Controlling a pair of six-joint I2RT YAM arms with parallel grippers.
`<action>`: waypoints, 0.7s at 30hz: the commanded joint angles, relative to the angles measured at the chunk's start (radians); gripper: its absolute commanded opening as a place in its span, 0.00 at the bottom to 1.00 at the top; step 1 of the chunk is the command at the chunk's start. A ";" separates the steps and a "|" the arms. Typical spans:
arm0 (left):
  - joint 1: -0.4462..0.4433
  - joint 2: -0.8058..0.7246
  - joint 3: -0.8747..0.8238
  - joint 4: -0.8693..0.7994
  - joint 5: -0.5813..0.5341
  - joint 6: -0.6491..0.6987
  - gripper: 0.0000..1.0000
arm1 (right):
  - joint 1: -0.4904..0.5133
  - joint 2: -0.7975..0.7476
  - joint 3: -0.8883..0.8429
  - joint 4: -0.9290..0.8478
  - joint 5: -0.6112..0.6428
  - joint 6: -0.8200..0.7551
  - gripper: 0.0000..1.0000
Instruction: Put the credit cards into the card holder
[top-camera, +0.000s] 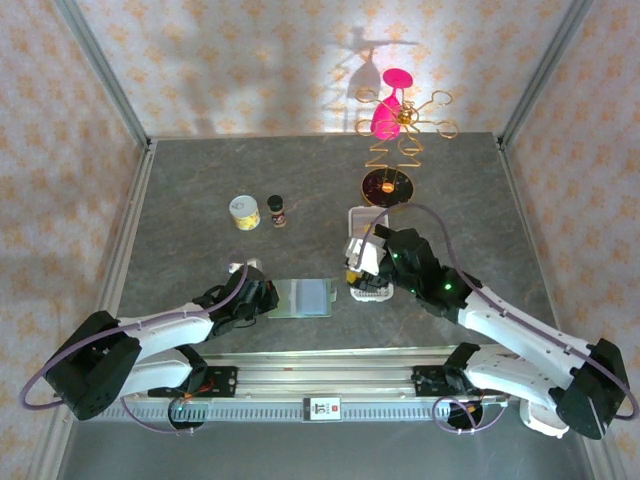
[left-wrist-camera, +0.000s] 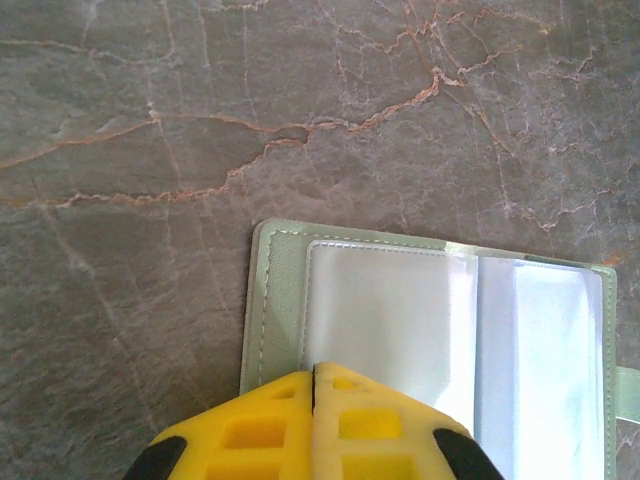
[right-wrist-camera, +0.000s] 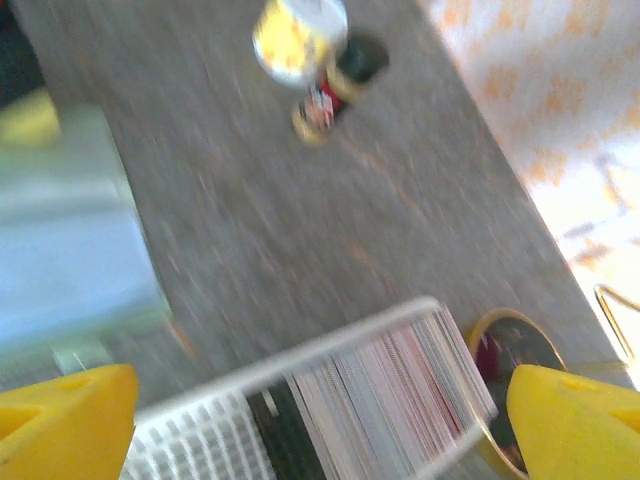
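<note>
Card holder (top-camera: 300, 297) lies open mid-table, clear sleeves up. The left gripper (left-wrist-camera: 314, 385), clamped shut, presses on its left edge, seemingly to pin it flat. Right gripper (top-camera: 360, 265) hangs spread wide, empty, over the credit cards (right-wrist-camera: 385, 385) stacked in the white tray (right-wrist-camera: 300, 352).

The left arm (top-camera: 150, 335) is reaching low from the table's (top-camera: 200, 190) near edge toward its middle, and the left gripper (left-wrist-camera: 314, 385) is holding its yellow fingers pressed flat together. The right arm (top-camera: 510, 325) is stretching in from the near right corner, the right gripper (right-wrist-camera: 320, 400) holding its fingers spread wide apart.
</note>
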 joint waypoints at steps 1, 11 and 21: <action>0.004 0.021 0.012 -0.075 -0.003 0.038 0.00 | -0.110 0.016 -0.023 -0.075 -0.029 -0.259 0.96; 0.004 0.031 0.027 -0.087 -0.001 0.057 0.00 | -0.189 0.203 -0.062 0.136 -0.042 -0.403 1.00; 0.004 0.033 0.032 -0.086 0.000 0.055 0.00 | -0.191 0.399 0.013 0.194 -0.019 -0.445 1.00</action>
